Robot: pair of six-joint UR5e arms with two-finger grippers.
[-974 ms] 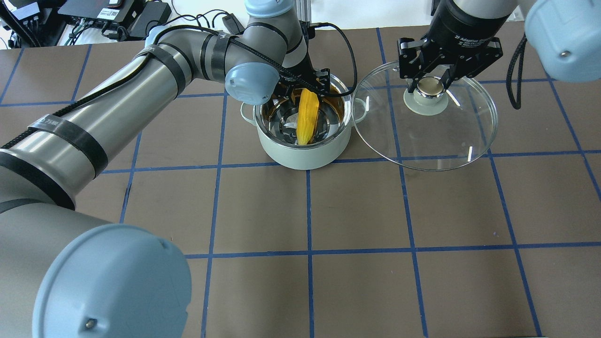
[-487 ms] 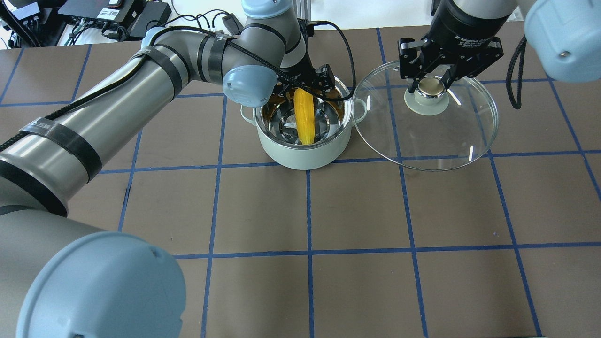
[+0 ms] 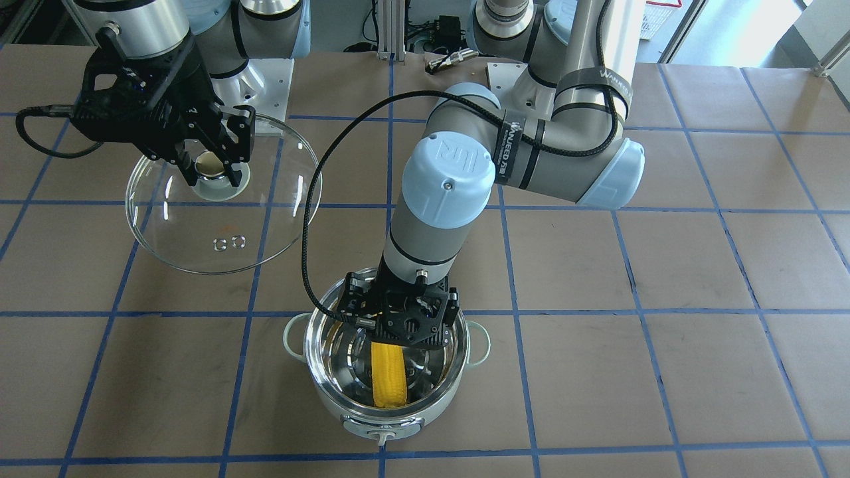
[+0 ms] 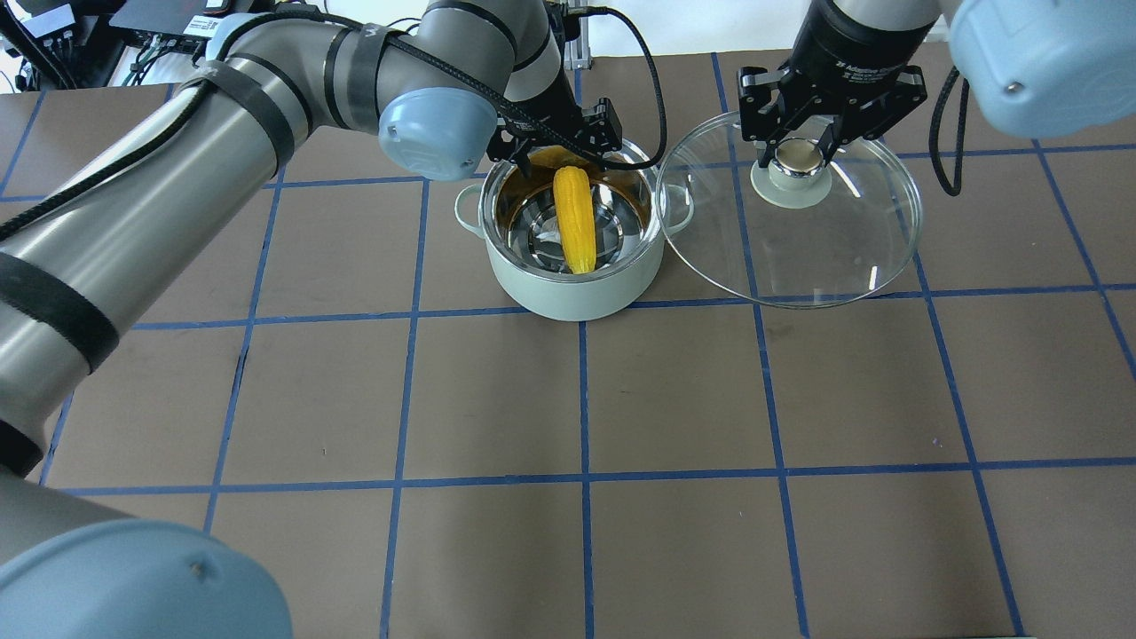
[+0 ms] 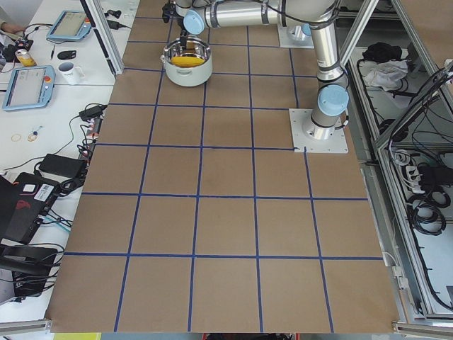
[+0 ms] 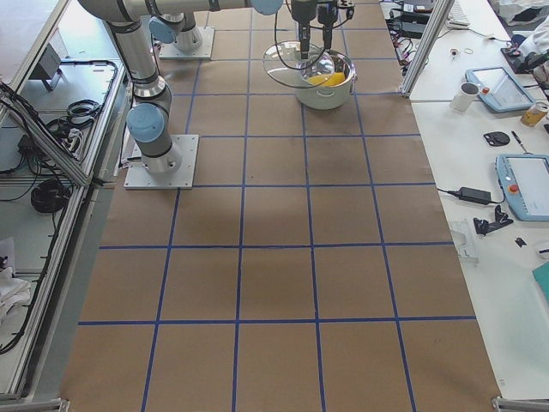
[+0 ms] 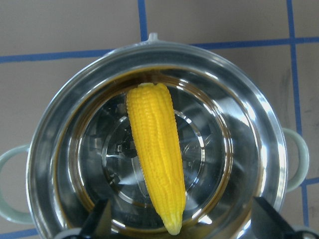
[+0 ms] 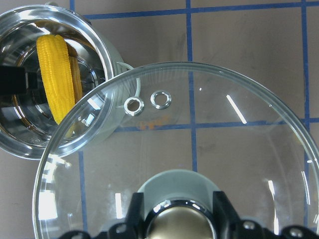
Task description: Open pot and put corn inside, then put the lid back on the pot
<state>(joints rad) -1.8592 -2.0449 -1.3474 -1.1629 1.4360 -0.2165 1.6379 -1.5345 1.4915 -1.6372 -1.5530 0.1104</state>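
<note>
The mint-grey pot point(image 4: 577, 297) stands uncovered, with the yellow corn point(image 4: 574, 217) lying inside on its steel bottom. My left gripper point(image 4: 565, 160) hangs open over the pot's far rim, clear of the corn. In the left wrist view the corn point(image 7: 157, 154) lies free between the spread fingertips point(image 7: 99, 221). My right gripper point(image 4: 799, 158) is shut on the tan knob of the glass lid point(image 4: 799, 257) and holds it raised to the pot's right. The lid's edge overlaps the pot's right handle. The front view also shows the corn point(image 3: 388, 375), the lid point(image 3: 199, 245) and both grippers point(image 3: 398, 325) point(image 3: 211, 166).
The brown table point(image 4: 674, 399) is marked by a grid of blue tape. A black cable point(image 3: 312, 219) loops from the left arm's wrist beside the pot. Cables and electronics point(image 4: 213, 31) lie beyond the table's far left edge.
My left gripper has let go of the corn and drawn back toward the pot's far rim; the corn now lies in the pot. The right gripper has shifted the lid slightly left.
</note>
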